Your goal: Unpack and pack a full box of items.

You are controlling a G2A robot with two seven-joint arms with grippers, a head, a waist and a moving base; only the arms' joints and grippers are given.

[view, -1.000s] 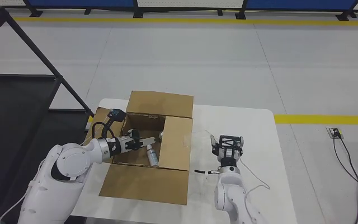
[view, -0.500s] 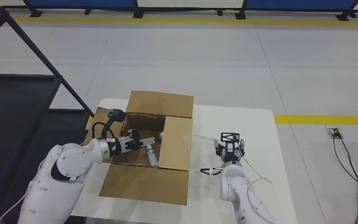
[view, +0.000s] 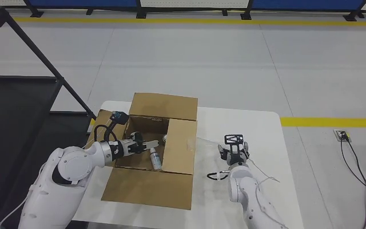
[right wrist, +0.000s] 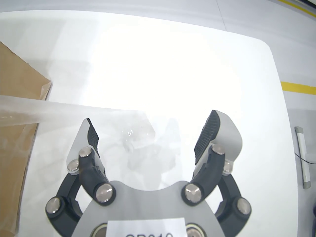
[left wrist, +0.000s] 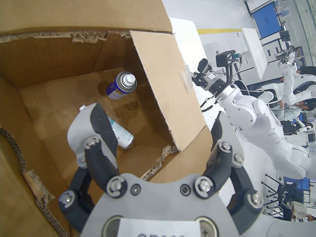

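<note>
Unpacking: bottle waits under left claw
Left claw (left wrist: 158, 122), spread wide over the box (left wrist: 61, 57), hangs above a lying bottle (left wrist: 122, 135), probably to lift it; right claw (right wrist: 153, 134), also spread, has clear tape (right wrist: 74, 113) trailing between its fingers.

The right tool (view: 233, 149) has edged slightly farther out over the table (view: 260, 123), away from the robot.

I see grey floor (view: 189, 57) with yellow lines (view: 323, 121), blue panels (view: 303, 4) along its far edge, a black frame (view: 60, 80) beside the table (view: 251, 123).
</note>
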